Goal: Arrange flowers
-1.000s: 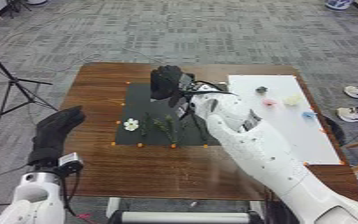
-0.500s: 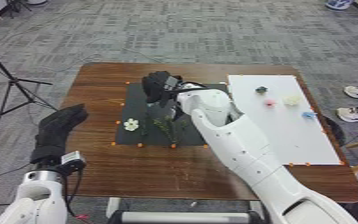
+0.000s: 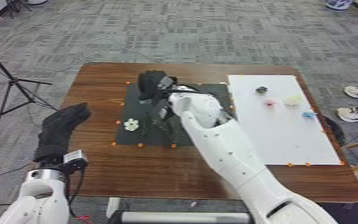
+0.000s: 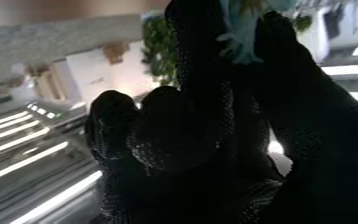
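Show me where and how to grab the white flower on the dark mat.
Pinch the white flower lightly across its petals, probably best from above and slightly left. It seems to lie face up with petals spread, near the left edge of the dark mat, while green stems lie close on its right.

white flower, brown table, patterned grey carpet
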